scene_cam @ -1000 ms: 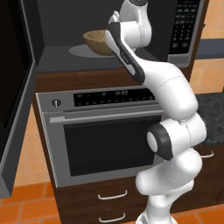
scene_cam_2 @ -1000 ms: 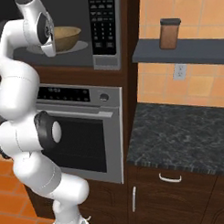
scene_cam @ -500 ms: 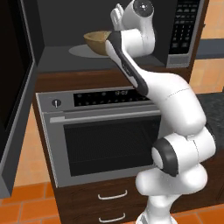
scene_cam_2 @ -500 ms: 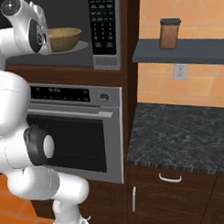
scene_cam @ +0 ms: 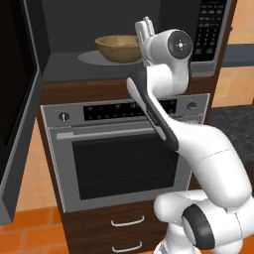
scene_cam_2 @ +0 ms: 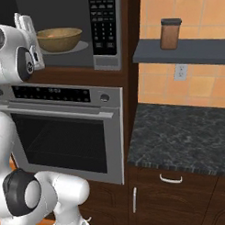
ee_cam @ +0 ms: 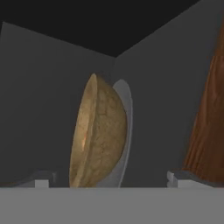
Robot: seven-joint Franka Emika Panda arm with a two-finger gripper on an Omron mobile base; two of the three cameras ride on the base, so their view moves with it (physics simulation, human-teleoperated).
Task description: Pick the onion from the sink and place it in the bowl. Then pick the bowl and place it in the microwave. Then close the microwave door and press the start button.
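At the far left of the left base view, the microwave door [scene_cam: 17, 114] is swung wide open, its black glass facing the room. Beside it, the dark cavity of the microwave [scene_cam: 69, 34] is exposed, and the bowl [scene_cam: 118, 48] is set on the round pale turntable plate [scene_cam: 92, 58] inside it, upright and near the middle of the cavity. An orange glint is seen inside the bowl in the hand view, too faint to be identified as the onion. Just to the right of the bowl, the gripper [scene_cam: 144, 31] is raised at the mouth of the cavity, its jaws spread wide and nothing held between them; it is clear of the bowl's rim. In the hand view the fingertips [ee_cam: 41, 180] are seen far apart at the bottom, with the bowl [ee_cam: 98, 135] lying ahead between them, untouched. Further right, the keypad panel [scene_cam: 211, 30] is set in the microwave's front. Below, the steel oven [scene_cam: 124, 149] is shut. In the right base view, a brown jar [scene_cam_2: 170, 33] is stood on a shelf [scene_cam_2: 185, 52] to the right, above a dark stone counter [scene_cam_2: 184, 139].
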